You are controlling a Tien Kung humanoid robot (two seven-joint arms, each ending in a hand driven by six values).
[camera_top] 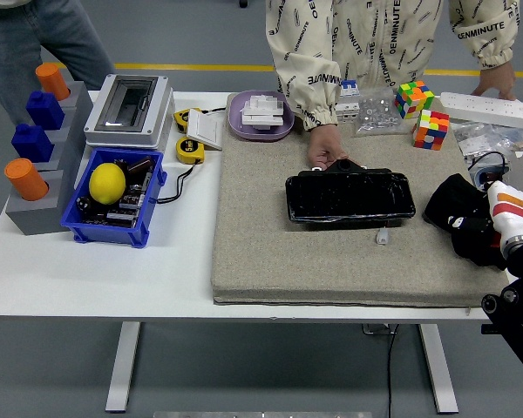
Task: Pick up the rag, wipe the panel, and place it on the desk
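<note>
The right hand (pixel 481 233) is clutching the black rag (pixel 453 209) at the mat's (pixel 270 252) right edge. A person's hand (pixel 325 154) is steadying the panel (pixel 349 196); a loose bunch could be slipping out, or the wipe could be striking those fingers.

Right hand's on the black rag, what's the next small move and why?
Probably carry the black cloth rag left to the glossy black panel. The right hand grips the rag at the grey felt mat's right edge, apart from the panel, which a person's hand steadies.
</note>
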